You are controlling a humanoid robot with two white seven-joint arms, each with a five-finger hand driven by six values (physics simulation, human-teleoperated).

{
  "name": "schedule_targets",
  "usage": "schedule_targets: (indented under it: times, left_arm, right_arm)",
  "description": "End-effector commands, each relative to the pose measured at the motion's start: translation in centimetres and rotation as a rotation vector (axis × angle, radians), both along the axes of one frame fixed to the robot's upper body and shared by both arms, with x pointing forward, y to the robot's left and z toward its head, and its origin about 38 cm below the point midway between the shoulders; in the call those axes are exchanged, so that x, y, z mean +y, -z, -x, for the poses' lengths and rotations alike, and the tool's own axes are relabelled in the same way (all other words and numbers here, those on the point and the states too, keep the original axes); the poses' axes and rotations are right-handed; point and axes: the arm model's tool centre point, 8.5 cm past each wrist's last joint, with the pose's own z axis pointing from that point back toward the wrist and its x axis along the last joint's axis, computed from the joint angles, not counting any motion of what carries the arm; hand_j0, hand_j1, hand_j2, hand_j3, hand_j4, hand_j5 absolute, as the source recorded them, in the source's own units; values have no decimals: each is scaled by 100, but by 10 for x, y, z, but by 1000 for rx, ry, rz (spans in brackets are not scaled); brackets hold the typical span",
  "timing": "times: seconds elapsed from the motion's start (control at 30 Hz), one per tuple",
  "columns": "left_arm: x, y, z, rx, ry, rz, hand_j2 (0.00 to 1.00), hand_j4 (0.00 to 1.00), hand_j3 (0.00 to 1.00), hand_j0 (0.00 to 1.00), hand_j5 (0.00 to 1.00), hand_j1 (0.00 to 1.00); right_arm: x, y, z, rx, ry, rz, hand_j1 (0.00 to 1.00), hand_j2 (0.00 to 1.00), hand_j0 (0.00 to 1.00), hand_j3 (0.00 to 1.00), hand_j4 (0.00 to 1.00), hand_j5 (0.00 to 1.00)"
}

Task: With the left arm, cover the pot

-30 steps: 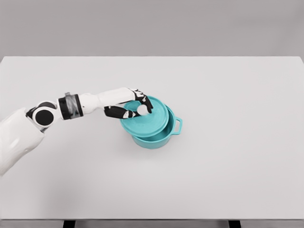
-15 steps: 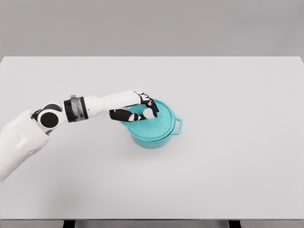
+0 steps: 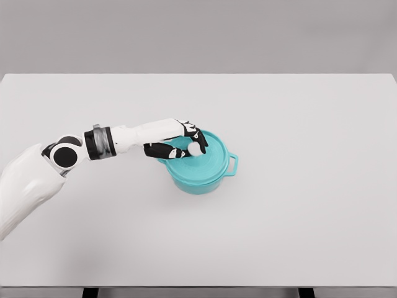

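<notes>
A teal pot (image 3: 201,180) with a side handle (image 3: 233,164) stands at the middle of the white table (image 3: 298,124). A teal lid (image 3: 201,160) lies level on the pot's rim. The lid has a white knob (image 3: 195,149) in its middle. My left hand (image 3: 183,143) reaches in from the left and its dark fingers are curled around that knob. The right arm does not show.
The grey wall runs behind the table's far edge. The table's front edge (image 3: 198,286) lies along the bottom of the view.
The lid was tilted above the pot a second ago. My left hand has carried it slightly right and lowered it flat onto the rim, and it still holds the knob.
</notes>
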Motion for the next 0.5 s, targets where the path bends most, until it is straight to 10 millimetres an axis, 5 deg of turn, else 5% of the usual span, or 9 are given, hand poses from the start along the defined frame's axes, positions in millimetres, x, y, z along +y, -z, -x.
schedule_targets:
  times: [0.0, 0.47]
  left_arm:
    - [0, 0, 0, 2, 1, 1, 48, 48, 48, 48, 48, 48]
    - [-2, 2, 2, 7, 2, 5, 56, 56, 56, 56, 56, 56]
  right_arm:
    - [0, 0, 0, 1, 0, 0, 100, 100, 100, 100, 100, 100]
    - [0, 0, 0, 0, -1, 0, 100, 100, 100, 100, 100, 100]
